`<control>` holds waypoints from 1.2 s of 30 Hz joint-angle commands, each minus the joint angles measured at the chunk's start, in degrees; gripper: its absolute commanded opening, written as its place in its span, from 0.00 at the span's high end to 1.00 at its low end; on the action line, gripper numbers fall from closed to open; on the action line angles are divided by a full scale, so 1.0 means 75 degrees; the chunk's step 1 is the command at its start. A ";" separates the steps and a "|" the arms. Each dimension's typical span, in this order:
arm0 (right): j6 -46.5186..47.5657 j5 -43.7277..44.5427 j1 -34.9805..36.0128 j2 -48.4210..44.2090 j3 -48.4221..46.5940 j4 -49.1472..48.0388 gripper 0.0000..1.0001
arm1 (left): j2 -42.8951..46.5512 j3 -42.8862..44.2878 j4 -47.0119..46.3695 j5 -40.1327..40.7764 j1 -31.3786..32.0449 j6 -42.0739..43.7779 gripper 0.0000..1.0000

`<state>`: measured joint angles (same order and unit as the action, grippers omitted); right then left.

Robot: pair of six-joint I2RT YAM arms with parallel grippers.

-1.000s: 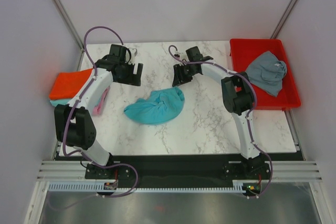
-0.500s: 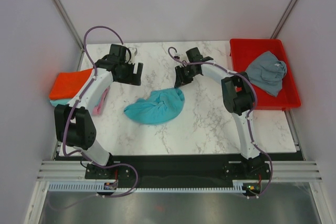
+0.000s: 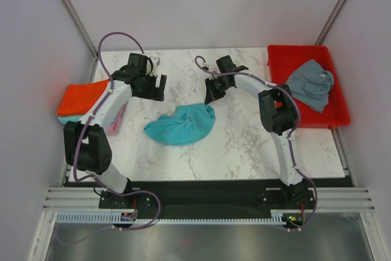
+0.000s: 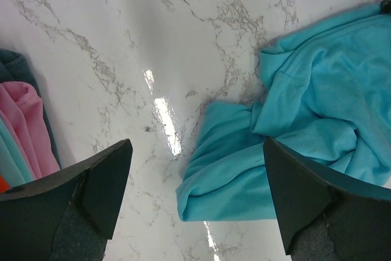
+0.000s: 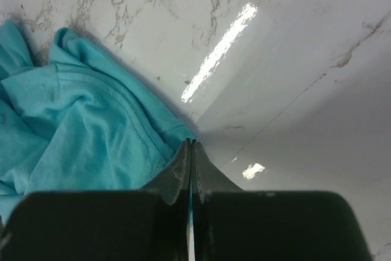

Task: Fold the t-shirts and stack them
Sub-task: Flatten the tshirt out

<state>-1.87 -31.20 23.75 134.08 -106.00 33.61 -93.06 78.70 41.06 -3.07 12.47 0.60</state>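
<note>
We judge spreading is in hand: the turquoise t-shirt point(image 3: 180, 124) lies crumpled mid-desk, right jaws pinched shut on its far hem, left jaws wide beside it. Next, grip a second corner.

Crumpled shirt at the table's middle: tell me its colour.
The shirt is plain turquoise, clearest in the left wrist view.

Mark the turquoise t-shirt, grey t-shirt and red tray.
turquoise t-shirt point(image 3: 180, 126), top view, middle of the crumpled cloth.
grey t-shirt point(image 3: 311, 85), top view, middle of the heap.
red tray point(image 3: 337, 109), top view, bare floor beside the shirt.
</note>
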 commanded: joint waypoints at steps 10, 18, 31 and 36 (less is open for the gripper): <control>0.0798 0.0327 0.0115 -0.1307 -0.1580 0.0136 1.00 | 0.0173 0.0054 -0.0353 -0.0012 -0.0010 -0.0244 0.05; 0.1326 0.0656 0.0162 -0.1483 -0.3829 0.0078 1.00 | -0.0038 0.0382 -0.0365 0.0151 -0.0010 -0.0361 0.04; 0.2204 0.1394 0.0385 -0.3309 -0.3917 -0.1164 1.00 | -0.0494 0.1611 -0.0307 0.1077 -0.0045 -0.0795 0.01; 0.2698 0.2589 0.0291 -0.4517 -0.1083 -0.1106 1.00 | -0.0647 0.1660 -0.0283 0.0820 -0.0045 -0.0889 0.01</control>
<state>14.81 -18.22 26.70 102.43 -122.67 25.65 -96.97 89.30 40.10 2.92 12.43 -3.57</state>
